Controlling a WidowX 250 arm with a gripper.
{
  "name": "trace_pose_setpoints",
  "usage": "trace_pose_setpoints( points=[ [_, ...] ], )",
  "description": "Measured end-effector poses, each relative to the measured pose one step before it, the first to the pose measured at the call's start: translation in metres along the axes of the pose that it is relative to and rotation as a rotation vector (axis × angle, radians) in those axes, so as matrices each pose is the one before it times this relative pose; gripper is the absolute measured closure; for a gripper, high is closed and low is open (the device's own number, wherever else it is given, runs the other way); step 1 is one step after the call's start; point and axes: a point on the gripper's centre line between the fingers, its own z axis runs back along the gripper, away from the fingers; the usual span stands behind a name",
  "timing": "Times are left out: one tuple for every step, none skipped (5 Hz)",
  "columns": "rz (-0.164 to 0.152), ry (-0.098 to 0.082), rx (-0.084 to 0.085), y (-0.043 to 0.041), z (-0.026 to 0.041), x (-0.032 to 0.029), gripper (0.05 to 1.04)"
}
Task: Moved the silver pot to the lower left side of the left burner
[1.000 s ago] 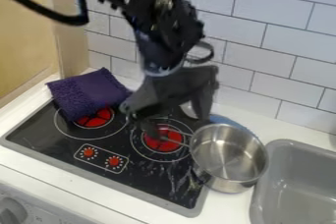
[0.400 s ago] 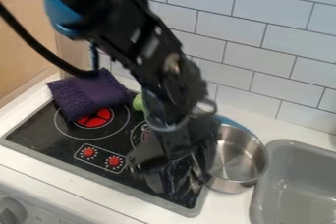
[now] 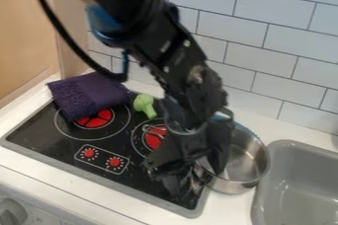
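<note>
"Start at the front. Anything there?"

"The white surface (image 3: pixel 39 172), the grey sink (image 3: pixel 297 184) at the right, and the two red dials (image 3: pixel 102 158) on the cooktop."

"And the silver pot (image 3: pixel 244 162)?"

"At the cooktop's right edge, beside the sink, upright. It sits where it did in the earlier frames."

"So what has changed?"

"The gripper (image 3: pixel 185 166). It was over the right burner (image 3: pixel 153 141), then came down and forward, and has now shifted right, to the pot's near-left rim."

"Holding it?"

"I don't think so. The fingers (image 3: pixel 163 159) look spread, one to the left, the other over the pot's opening. I'd call it lining up for the rim, with the carry yet to begin."

"What's behind?"

"The left burner (image 3: pixel 94 119), well apart from the pot; then the green broccoli (image 3: pixel 144 104), now uncovered as the arm swung off it, and the purple cloth (image 3: pixel 89 93). Tiled wall (image 3: pixel 284 56) last."

"Any risk?"

"A grip on one side of the rim could let the pot tip. It should close firmly, then clear the dials on the way left."
</note>
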Motion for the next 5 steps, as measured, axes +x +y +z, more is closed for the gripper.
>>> trace_pose_setpoints(
  points=[
    [-0.0084,-0.0072,0.0061,-0.00555,-0.00393,0.00205,0.085],
    [0.0075,0.0013,0.0155,0.00029,-0.00486,0.00075,0.146],
    [-0.0113,-0.0109,0.0135,0.00147,-0.00232,0.00185,0.462],
    [-0.0050,-0.0127,-0.0003,-0.00197,-0.00041,0.00283,0.767],
    [-0.0018,-0.0040,0.0026,-0.00150,0.00024,0.00152,0.953]
  ],
)
